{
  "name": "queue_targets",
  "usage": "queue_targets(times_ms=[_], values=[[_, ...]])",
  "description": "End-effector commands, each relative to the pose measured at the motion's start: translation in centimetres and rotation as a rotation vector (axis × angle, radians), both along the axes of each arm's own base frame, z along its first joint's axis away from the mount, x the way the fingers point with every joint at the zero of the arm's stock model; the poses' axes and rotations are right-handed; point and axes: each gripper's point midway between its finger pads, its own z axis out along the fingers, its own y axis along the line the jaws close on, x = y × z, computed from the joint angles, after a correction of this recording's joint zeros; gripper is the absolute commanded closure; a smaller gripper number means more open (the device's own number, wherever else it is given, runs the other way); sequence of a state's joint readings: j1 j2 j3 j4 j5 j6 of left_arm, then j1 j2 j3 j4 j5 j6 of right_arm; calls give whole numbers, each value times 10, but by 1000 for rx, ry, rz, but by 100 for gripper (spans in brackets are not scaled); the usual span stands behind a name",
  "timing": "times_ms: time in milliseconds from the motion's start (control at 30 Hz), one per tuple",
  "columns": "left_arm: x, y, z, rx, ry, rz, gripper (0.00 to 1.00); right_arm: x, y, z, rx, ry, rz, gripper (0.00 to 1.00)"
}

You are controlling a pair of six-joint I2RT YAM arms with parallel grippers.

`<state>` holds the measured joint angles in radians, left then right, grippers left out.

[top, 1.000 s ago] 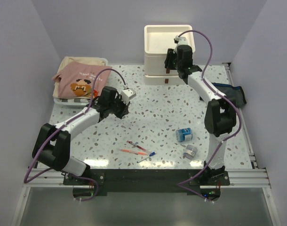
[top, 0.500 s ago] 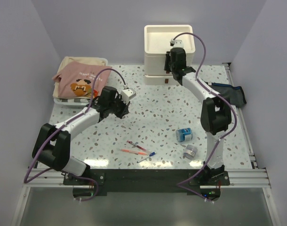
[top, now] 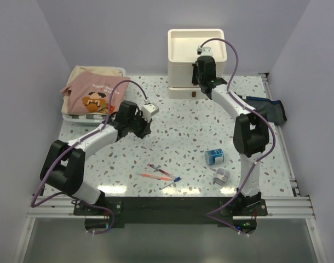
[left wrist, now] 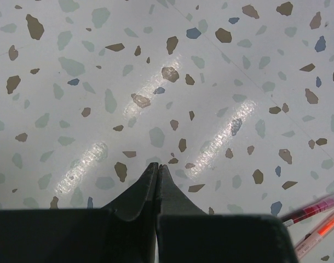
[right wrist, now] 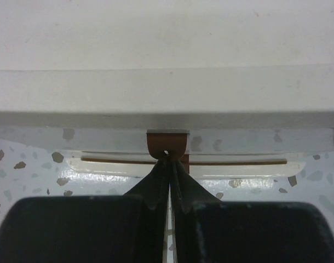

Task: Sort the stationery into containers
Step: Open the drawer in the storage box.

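My right tool [right wrist: 167, 160] is clamped on the brown handle [right wrist: 166, 141] of the far drawer unit [top: 180, 70], ready to pull; my left tool [left wrist: 157, 171] is pressed together, empty.

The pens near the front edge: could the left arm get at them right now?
Probably yes: the pens lie on bare table with nothing between them and the left gripper, though it is shut now.

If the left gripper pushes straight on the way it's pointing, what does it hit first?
Bare table, it seems: the shut left gripper points at speckled surface. The pens lie off to the side, out of that line. Depth unclear.
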<state>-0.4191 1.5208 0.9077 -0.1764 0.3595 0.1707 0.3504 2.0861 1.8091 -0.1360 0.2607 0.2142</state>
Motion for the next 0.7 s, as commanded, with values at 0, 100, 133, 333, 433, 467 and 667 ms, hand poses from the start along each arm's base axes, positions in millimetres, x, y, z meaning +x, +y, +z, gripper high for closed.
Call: queue_targets(times_ms=[0, 100, 133, 333, 433, 467, 667], values=[[16, -10, 20, -58, -52, -2, 100, 0, 0, 50, 36, -108, -4, 100], [15, -10, 19, -58, -47, -5, 100, -15, 0, 50, 36, -85, 15, 100], [14, -10, 17, -55, -47, -8, 100, -23, -1, 60, 49, -94, 21, 100], [22, -13, 6, -53, -28, 1, 100, -54, 0, 49, 53, -38, 61, 100], [23, -19, 6, -70, -12, -12, 100, -63, 0, 44, 51, -26, 68, 100], [24, -20, 7, -74, -14, -14, 100, -63, 3, 40, 54, -20, 80, 100], [25, -19, 5, -72, -3, -3, 70, -43, 11, 47, 55, -56, 94, 50]])
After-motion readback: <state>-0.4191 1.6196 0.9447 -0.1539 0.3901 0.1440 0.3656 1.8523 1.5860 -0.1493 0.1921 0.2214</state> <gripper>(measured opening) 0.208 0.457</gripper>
